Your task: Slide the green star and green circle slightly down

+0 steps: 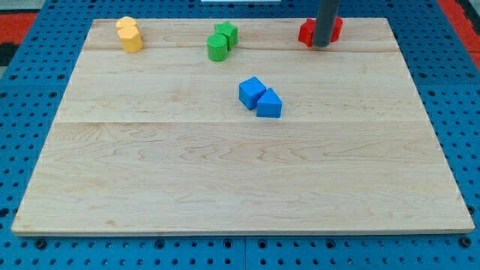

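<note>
From where I stood, the green star [226,32] and the green circle [217,47] sat touching each other near the top edge of the wooden board [240,172], at roughly twelve o'clock from the board's middle. The circle lay at about seven o'clock from the star, so the pair's long axis ran from one o'clock down to seven o'clock, tilted a little off the vertical of the view. Neither block had a facing I could make out.

The rod's lower end, my tip [321,44], was well apart from them, off at three o'clock from the pair, planted right in front of the red blocks [309,32] and hiding their middle. There was no claw to be wide or narrow; the arm ended in the bare rod and held nothing.

I judged the push had not begun: to send the greens toward six o'clock, the tip would need to get above the star, in the thin strip by the board's top edge.

The yellow blocks [130,34] sat at the top left, and the blue cube [252,92] and blue triangle [269,103] rested touching near the centre, below the greens.
</note>
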You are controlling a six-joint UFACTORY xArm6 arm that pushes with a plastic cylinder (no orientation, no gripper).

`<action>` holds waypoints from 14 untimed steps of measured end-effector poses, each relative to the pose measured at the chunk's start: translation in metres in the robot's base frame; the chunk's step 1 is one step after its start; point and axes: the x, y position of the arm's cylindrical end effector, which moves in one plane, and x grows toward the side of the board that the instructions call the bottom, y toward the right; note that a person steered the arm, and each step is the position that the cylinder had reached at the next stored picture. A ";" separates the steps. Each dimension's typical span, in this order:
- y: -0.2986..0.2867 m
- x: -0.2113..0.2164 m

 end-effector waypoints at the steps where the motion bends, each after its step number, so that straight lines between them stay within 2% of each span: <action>1: -0.004 -0.037; 2: -0.010 -0.037; 4: -0.025 0.001; 6: -0.102 -0.030; 7: -0.108 -0.045; 9: -0.104 -0.048; 10: -0.119 -0.047; 11: -0.154 -0.032; 14: -0.231 0.068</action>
